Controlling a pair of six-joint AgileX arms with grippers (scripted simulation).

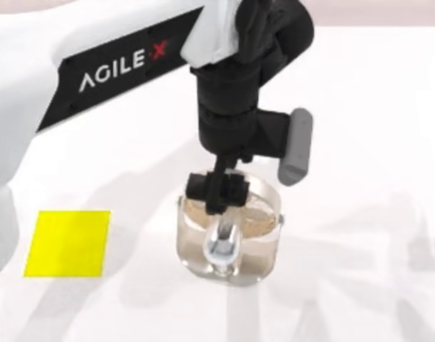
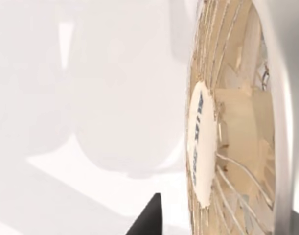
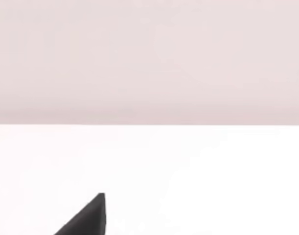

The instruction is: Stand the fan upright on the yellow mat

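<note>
1. Surface (image 1: 359, 85): a plain white expanse. Only the top view shows the whole layout; the right wrist view shows nothing but bare white and one dark fingertip of the right pincer (image 3: 88, 218), parked out of the top view, and I cannot tell how its fingers stand.
2. Left arm (image 1: 96, 71): it reaches in from the top view's left and descends over the middle of the surface.
3. Fan (image 1: 228, 239): it sits near the centre, well apart from its target, and whether it is still resting on the surface I cannot tell.
4. Yellow mat (image 1: 66, 242): flat at the left, with nothing on it. Neither wrist view shows it.
5. Left pincer (image 1: 218, 191): narrowed onto the fan's upper rim, apparently holding it. The left wrist view adds what the top view lacks: the grille and pale hub (image 2: 200, 147) close up, with one dark fingertip (image 2: 149, 218) beside them.
6. Risk: the grip is on a thin, smooth rim, so the fan could swing or slip during the sideways carry. It could also land tilted or overhanging the small mat and topple on release.
</note>
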